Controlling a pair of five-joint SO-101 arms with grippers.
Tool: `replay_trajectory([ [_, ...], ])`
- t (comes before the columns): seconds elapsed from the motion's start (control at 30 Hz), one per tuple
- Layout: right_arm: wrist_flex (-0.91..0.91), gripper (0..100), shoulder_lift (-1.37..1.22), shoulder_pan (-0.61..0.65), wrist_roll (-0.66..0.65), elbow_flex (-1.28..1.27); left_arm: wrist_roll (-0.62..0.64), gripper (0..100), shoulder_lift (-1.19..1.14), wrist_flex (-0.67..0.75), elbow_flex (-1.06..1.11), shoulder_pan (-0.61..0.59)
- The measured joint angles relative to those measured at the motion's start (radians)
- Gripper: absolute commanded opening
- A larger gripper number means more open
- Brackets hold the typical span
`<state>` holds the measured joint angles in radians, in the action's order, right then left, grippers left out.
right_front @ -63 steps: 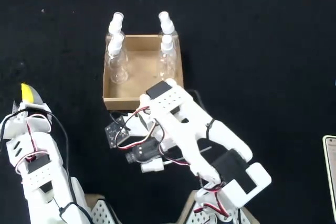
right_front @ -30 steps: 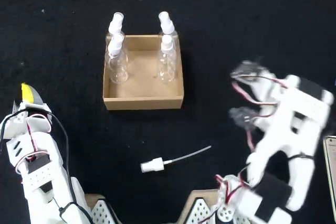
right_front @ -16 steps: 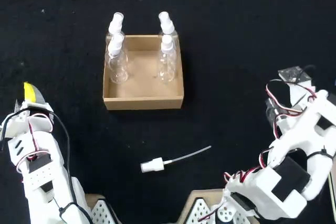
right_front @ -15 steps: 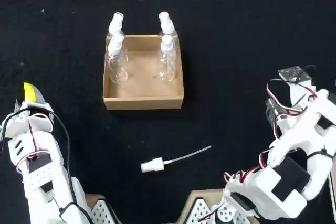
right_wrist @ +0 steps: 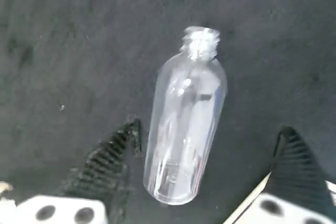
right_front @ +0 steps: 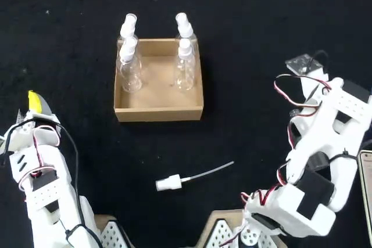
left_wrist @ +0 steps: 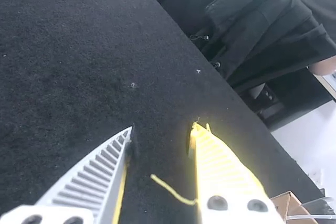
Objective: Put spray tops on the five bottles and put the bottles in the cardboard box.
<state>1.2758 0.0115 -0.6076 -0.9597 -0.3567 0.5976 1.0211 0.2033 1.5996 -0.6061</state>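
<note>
A clear bottle (right_wrist: 186, 135) with no top lies on the black table. My right gripper (right_wrist: 210, 129) hangs open above it, one finger on each side of the body, not touching. The right arm (right_front: 325, 126) stands at the table's right side and covers this bottle in the high view. A white spray top (right_front: 170, 183) with its long thin tube lies loose at the front middle. The cardboard box (right_front: 158, 111) holds four capped bottles (right_front: 129, 65), two at the left and two at the right. My left gripper (left_wrist: 161, 128) is open and empty at the front left.
The left arm (right_front: 40, 172) stands along the front left edge. A flat pale object (right_front: 366, 184) lies at the right edge of the table. Bare black cloth stretches between the box and the right arm.
The right arm has swung away from the box front to the table's right side, then a little farther back, uncovering the spray top. The left arm has barely moved.
</note>
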Motion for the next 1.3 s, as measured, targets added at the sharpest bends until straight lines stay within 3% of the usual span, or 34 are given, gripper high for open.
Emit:
replay_trajectory([
  [0.23, -0.101, 32.2, -0.235, 0.008, 0.077, 0.0, -0.003, 16, 0.0, 0.0, 0.0, 0.0],
  [0.43, -0.123, 0.3, -0.253, 0.005, 0.089, 0.0, -0.003, 16, 0.0, 0.0, 0.0, 0.0],
  [0.5, -0.13, 3.6, -0.252, 0.003, 0.089, 0.0, -0.003, 16, 0.0, 0.0, 0.0, 0.0],
  [0.67, -0.129, 1.0, -0.184, 0.005, 0.097, 0.0, -0.003, 16, 0.0, 0.0, 0.0, 0.0],
  [0.8, -0.129, 1.0, -0.006, 0.005, 0.186, 0.0, -0.003, 16, 0.0, -0.037, -0.011, 0.0],
  [0.9, -0.127, 1.0, 0.137, 0.023, 0.288, 0.0, -0.008, 16, 0.0, -0.169, -0.104, 0.0],
  [1.0, -0.106, 1.0, 0.241, 0.057, 0.405, 0.0, -0.06, 16, 0.002, -0.393, -0.253, -0.002],
  [1.17, -0.075, 1.0, 0.324, 0.084, 0.474, 0.0, -0.25, 16, 0.018, -0.821, -0.571, 0.044],
  [1.3, -0.069, 1.0, 0.324, 0.081, 0.474, 0.0, -0.42, 16, 0.021, -1.069, -0.807, 0.129],
])
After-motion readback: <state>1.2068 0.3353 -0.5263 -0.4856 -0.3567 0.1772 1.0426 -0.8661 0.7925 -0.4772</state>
